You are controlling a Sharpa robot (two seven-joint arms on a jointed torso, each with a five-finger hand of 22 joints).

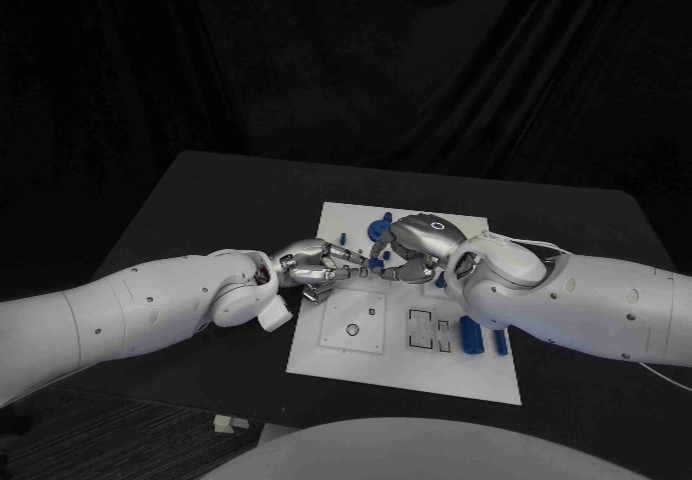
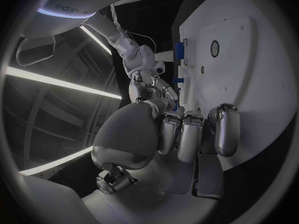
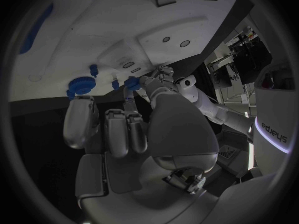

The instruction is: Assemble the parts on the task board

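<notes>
The white task board (image 1: 411, 345) lies in the middle of the black table. Over its far half my two hands meet fingertip to fingertip. My left hand (image 1: 320, 265) reaches in with curled fingers and holds its tips close to a small blue part (image 3: 132, 82). My right hand (image 1: 414, 245) grips that part from opposite, its fingers curled in. A blue round part (image 3: 79, 84) and small blue pegs (image 3: 93, 69) stand on the board beside the right hand. Two long blue parts (image 1: 470, 333) lie at the board's right edge.
More blue parts (image 1: 384, 222) stand at the board's far edge behind the hands. A raised white square plate with holes (image 1: 355, 325) and rectangular slots (image 1: 420, 330) take up the board's near half. Black table surface surrounds the board.
</notes>
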